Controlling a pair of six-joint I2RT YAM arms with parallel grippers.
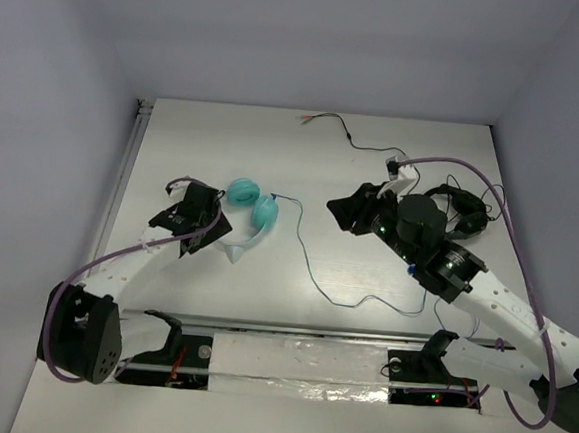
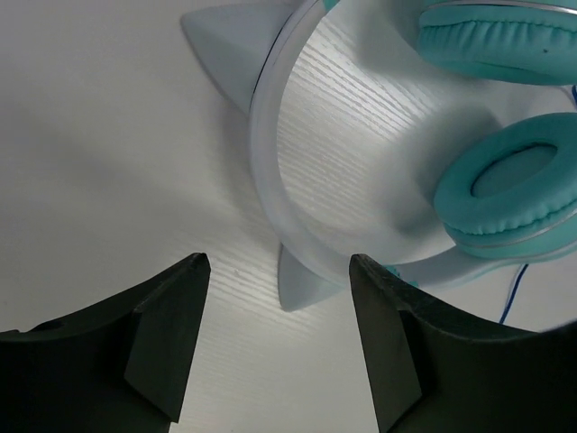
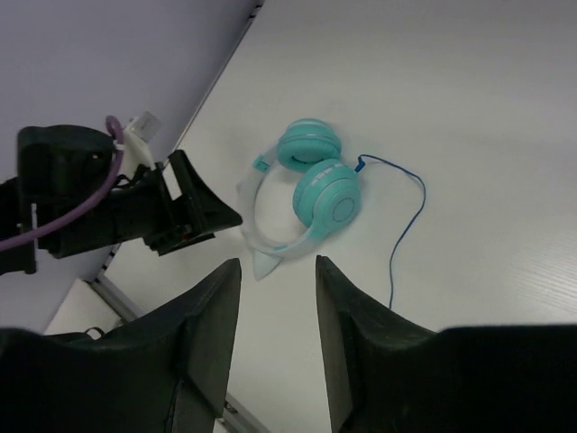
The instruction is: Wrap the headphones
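The headphones (image 1: 252, 212) lie on the white table, teal cups side by side and the pale headband (image 2: 267, 153) with its pointed ears toward the left arm. Their thin blue cable (image 1: 310, 273) runs loose across the table toward the front right. My left gripper (image 1: 215, 229) is low beside the headband, open, and one pointed ear (image 2: 299, 284) lies just ahead of the gap between its fingertips, untouched. My right gripper (image 1: 338, 212) hangs above the table to the right of the headphones (image 3: 315, 180). Its jaws stand partly apart with nothing between them.
Black headphones (image 1: 462, 210) lie behind the right arm at the back right. A thin black cable with a red-tipped plug (image 1: 327, 119) trails along the back of the table. A metal rail (image 1: 122, 173) borders the left edge.
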